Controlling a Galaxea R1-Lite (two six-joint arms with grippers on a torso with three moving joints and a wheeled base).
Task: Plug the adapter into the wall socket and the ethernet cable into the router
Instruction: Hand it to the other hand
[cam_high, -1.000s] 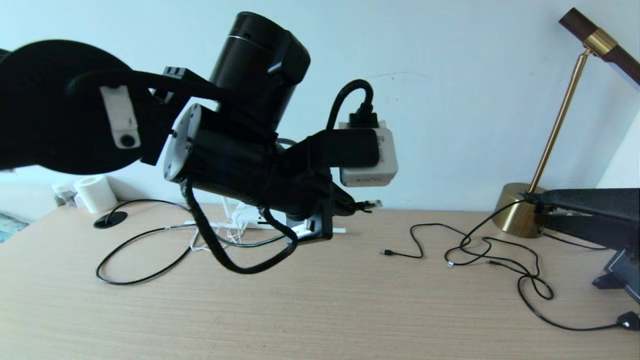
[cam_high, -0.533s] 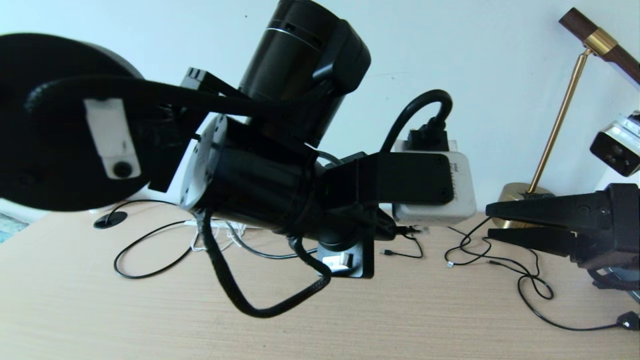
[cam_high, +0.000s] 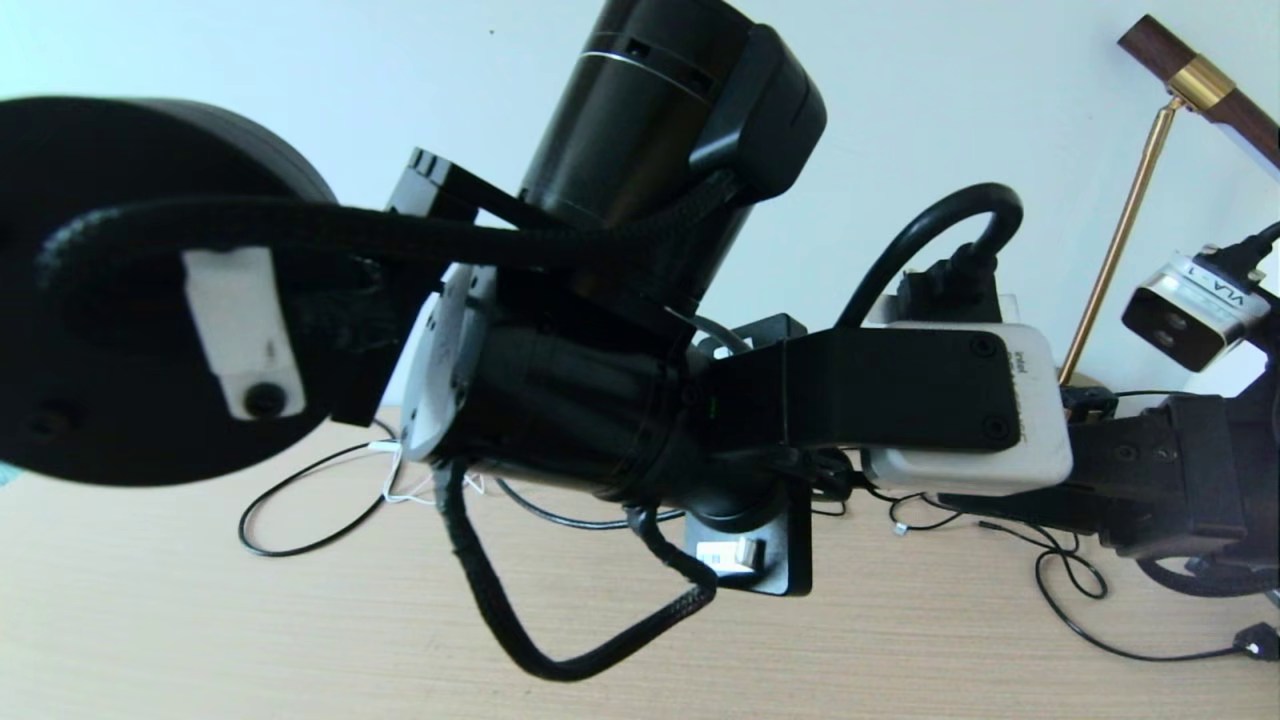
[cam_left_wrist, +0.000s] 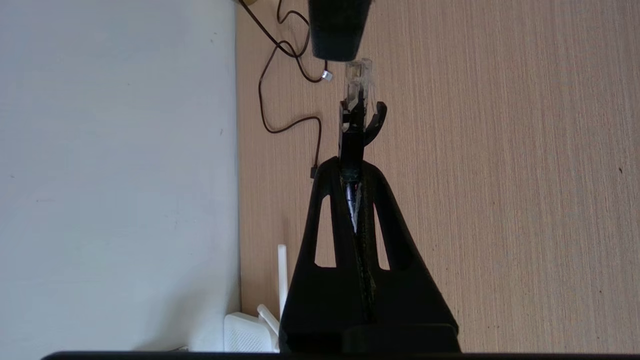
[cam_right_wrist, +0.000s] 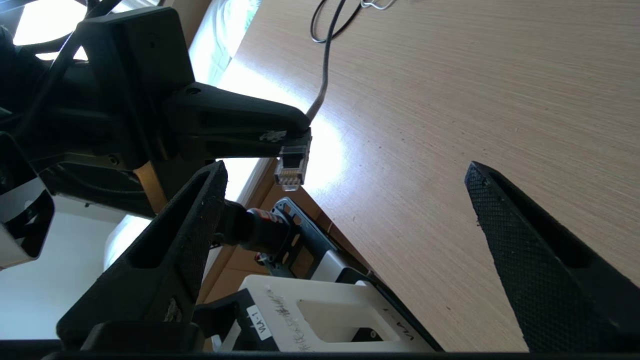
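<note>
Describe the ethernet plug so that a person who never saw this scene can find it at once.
Start at the wooden desk and find the left gripper held above it. Its shut fingers pinch the ethernet cable, and the plug sticks out past the fingertips. Its clear, boxy tip separates it from the thin cables lying on the desk.

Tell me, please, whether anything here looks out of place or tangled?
Nothing looks damaged. The left gripper holds the ethernet cable by its plug in mid-air, well away from the router. Loose thin black cables sprawl over the desk.

Your left arm (cam_high: 600, 330) is glossy black cylinders with a braided black cable (cam_high: 560, 640); the right tool (cam_right_wrist: 345, 240) has black cross-hatched tapered fingers (cam_right_wrist: 530, 265)
</note>
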